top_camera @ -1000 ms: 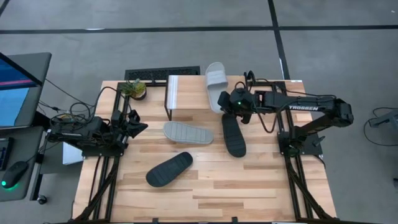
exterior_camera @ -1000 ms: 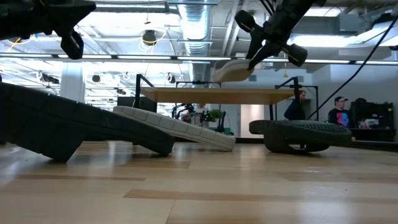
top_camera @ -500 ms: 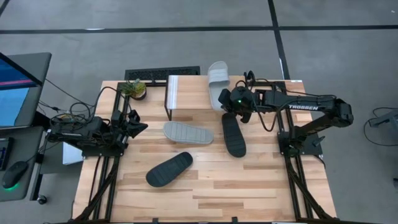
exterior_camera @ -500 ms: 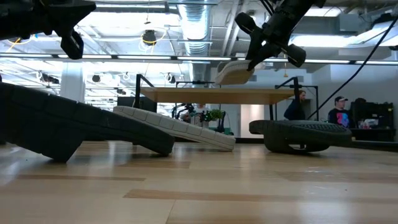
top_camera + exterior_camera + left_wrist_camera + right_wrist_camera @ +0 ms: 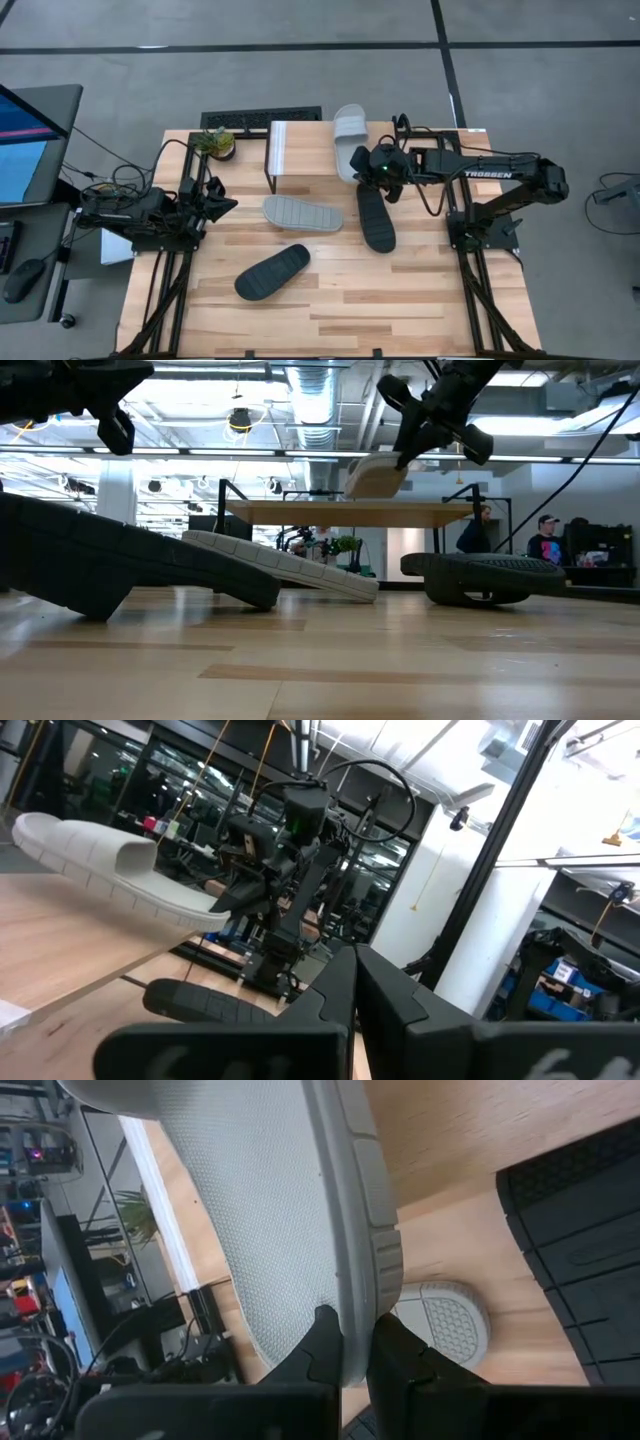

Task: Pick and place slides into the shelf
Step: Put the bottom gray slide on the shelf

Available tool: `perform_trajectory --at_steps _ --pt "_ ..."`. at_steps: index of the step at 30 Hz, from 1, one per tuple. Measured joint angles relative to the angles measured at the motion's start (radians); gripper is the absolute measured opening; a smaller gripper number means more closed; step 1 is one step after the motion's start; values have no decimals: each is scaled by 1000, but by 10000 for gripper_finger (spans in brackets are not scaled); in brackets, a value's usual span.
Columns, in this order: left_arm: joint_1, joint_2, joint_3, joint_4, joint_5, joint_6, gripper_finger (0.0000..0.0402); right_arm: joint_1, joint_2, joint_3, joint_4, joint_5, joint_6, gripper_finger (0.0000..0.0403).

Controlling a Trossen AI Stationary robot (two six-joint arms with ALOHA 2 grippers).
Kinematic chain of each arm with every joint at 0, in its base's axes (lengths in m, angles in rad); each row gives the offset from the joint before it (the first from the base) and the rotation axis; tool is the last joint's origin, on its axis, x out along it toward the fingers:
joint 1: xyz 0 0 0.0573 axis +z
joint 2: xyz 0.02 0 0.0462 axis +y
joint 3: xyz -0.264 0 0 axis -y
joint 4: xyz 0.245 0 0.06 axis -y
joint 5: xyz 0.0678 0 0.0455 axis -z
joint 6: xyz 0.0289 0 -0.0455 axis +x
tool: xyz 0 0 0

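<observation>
My right gripper (image 5: pixel 372 172) is shut on a light grey slide (image 5: pixel 349 138), held in the air above the right part of the shelf (image 5: pixel 290 150) at the table's far side. In the low view the slide (image 5: pixel 378 475) hangs tilted above the shelf's plank top (image 5: pixel 350 512). A second grey slide (image 5: pixel 302 213) lies sole up mid-table. One black slide (image 5: pixel 375 218) lies below my right gripper, another (image 5: pixel 272 272) nearer the front. My left gripper (image 5: pixel 222 198) waits shut at the table's left side. My right gripper pinches the grey slide's near end at its edge (image 5: pixel 345 1330), one finger (image 5: pixel 322 1345) on the footbed side and the other finger (image 5: pixel 388 1348) on the sole side. The fingers come from the table's right, slanting down. The slide is lifted clear and tilted, its strap end toward the far edge.
A small potted plant (image 5: pixel 217 142) and a black keyboard (image 5: pixel 260 120) sit at the far edge left of the shelf. People stand in the room beyond the table (image 5: pixel 545 540). Bare wood shows along the table's near edge (image 5: pixel 400 310).
My right gripper has tipped a little while keeping hold of the grey slide. The slide now hangs more steeply tilted and has shifted slightly toward the table's near edge. The other slides and my left arm have kept still.
</observation>
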State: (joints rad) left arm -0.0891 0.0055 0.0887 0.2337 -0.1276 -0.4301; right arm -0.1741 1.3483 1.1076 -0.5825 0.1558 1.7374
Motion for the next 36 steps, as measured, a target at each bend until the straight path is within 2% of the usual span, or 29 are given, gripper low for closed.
perform_trajectory --at_steps 7,12,24,32,36 --pt "0 0 0 2 0 0 0 -7 58 -2 86 -5 -6 15" --pt "0 0 0 2 1 -3 0 -36 99 -2 137 -52 -42 15" --pt "-1 0 0 1 20 -10 0 -57 99 -2 45 -62 -63 15" --pt "-1 0 0 0 20 -11 0 -59 99 -1 44 -65 -61 15" --pt "-1 0 0 0 20 -11 0 -64 99 -1 44 -77 -41 36"
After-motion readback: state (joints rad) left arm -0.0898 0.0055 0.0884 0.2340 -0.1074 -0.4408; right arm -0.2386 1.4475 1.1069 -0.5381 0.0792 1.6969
